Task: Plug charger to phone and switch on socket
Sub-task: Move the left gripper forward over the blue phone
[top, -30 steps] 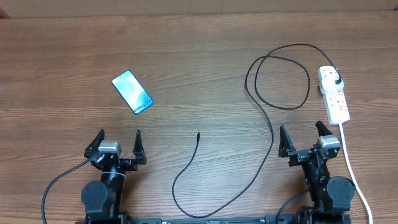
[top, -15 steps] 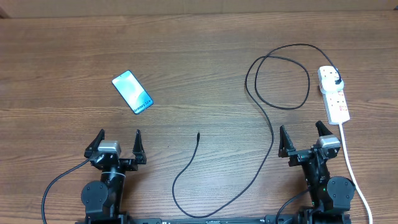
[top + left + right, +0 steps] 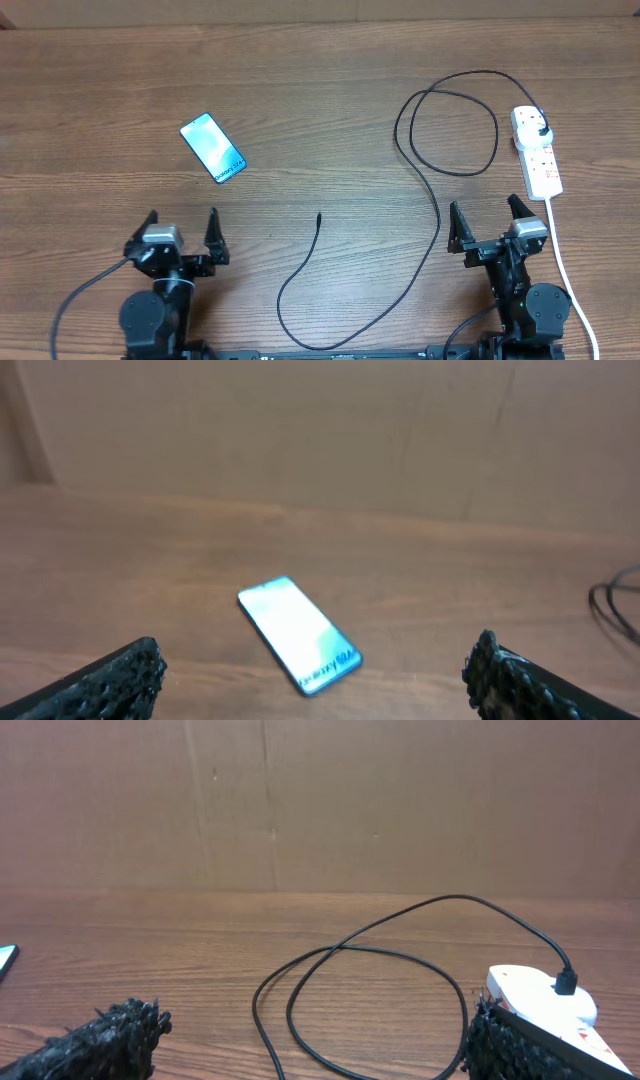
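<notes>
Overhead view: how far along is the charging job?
Done: the charger's plug sits in the socket. In hand: nothing; left pincer and right pincer are open, empty. Left: the connector tip lies loose, apart from the phone; the switch state is unreadable.

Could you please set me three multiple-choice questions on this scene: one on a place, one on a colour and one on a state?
1. Where does the phone lie?
A. ahead of the left claw
B. at the far right
C. at the near edge, centre

2. What colour is the power strip?
A. black
B. white
C. green

3. The charger cable has its connector tip:
A. plugged into the phone
B. lying free on the table
C. held in a claw

Answers:
1 A: the overhead view shows it just beyond the open left claw.
2 B: its body is white.
3 B: the tip rests alone on the wood, apart from the phone.
</notes>
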`<state>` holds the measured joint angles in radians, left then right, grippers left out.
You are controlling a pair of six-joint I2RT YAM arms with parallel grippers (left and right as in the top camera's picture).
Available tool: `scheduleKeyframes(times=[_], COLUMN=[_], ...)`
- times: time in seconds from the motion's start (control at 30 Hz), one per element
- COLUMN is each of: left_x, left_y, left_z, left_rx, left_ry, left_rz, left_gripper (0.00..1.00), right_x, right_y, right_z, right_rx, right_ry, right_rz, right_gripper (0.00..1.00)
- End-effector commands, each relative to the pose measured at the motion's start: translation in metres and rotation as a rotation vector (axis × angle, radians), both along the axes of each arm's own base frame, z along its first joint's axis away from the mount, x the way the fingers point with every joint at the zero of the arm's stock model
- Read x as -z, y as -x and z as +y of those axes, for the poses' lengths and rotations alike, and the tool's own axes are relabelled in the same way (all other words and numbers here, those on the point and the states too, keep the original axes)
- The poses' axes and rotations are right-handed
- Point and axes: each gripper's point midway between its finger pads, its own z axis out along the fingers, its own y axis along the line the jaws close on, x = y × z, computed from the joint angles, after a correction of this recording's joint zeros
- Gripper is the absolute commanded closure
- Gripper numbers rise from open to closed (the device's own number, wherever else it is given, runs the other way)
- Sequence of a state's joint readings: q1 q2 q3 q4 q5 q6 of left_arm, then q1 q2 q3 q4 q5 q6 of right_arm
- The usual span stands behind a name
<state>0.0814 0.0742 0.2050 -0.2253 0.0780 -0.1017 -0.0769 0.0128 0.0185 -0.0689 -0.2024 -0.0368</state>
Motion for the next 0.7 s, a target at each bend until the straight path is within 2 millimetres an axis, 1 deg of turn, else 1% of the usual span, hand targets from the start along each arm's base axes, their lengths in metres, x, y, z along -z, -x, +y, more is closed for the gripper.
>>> scheduleKeyframes(times=[0.0, 0.13, 0.27, 0.53, 0.6, 0.67], left_x=[-0.038, -0.065, -0.081, -0.104, -0.107, -0.105], left_y=[0.001, -0.012, -0.031, -0.079, -0.090, -0.102], left_z=[0.007, 0.008, 0.010, 0.014, 0.015, 0.016], left_rx=[-0.040, -0.042, -0.047, -0.054, -0.052, -0.054], left_ry=[0.006, 0.029, 0.059, 0.082, 0.084, 0.088], left_rz=[-0.030, 0.004, 0.102, 0.439, 0.510, 0.581], left_gripper=[0.00, 0.00, 0.00, 0.00, 0.00, 0.00], right_x=[0.002, 0.002, 0.002, 0.002, 0.002, 0.002], right_y=[0.000, 0.000, 0.000, 0.000, 0.000, 0.000], right_z=[0.000, 0.000, 0.000, 0.000, 0.000, 0.000], right_rx=[0.003, 0.003, 0.003, 0.003, 0.003, 0.003], right_ry=[-0.003, -0.003, -0.003, -0.003, -0.003, -0.003], right_rz=[-0.003, -0.002, -0.002, -0.003, -0.003, -0.002], right_gripper=[0.00, 0.00, 0.00, 0.00, 0.00, 0.00])
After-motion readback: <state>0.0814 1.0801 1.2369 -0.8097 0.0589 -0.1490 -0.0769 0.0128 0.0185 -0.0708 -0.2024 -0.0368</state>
